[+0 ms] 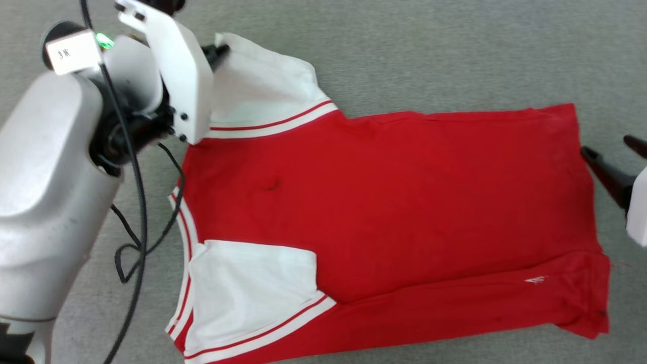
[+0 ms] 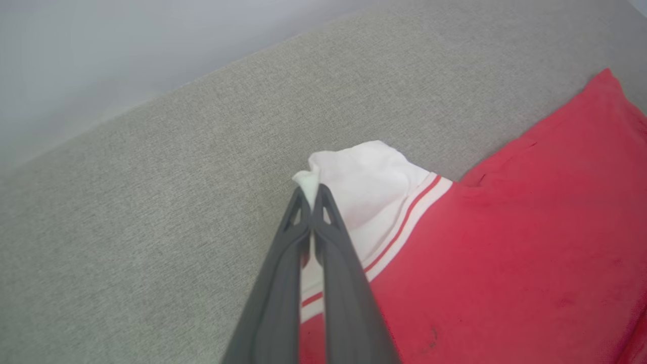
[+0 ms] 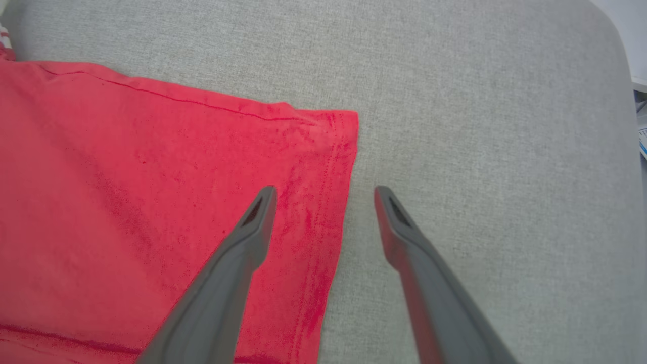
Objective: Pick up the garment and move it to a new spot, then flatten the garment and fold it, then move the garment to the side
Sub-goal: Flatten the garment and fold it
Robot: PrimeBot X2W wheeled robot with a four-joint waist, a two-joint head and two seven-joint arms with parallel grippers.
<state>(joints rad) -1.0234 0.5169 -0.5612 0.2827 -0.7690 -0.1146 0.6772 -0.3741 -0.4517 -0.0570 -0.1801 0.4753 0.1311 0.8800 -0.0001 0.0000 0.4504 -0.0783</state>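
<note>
Fold step judged in hand. The left fingers are clamped together on the tip of the white sleeve, which is pinched right at their ends. The right fingers are held apart, and the hem edge runs between them, not gripped yet. The hem should probably be pinched before anything is pulled, so both ends travel together. The sleeve should be lifted only a little and carried over the red body with the cloth kept taut, or creases will be dragged in.

The shirt is spread flat on the grey table, between the two sets of fingers. A red body, white sleeves and red-white striped trim are seen. One long edge is already turned over into a strip. A small dark mark is noted near the collar end and a small white mark near the hem.
</note>
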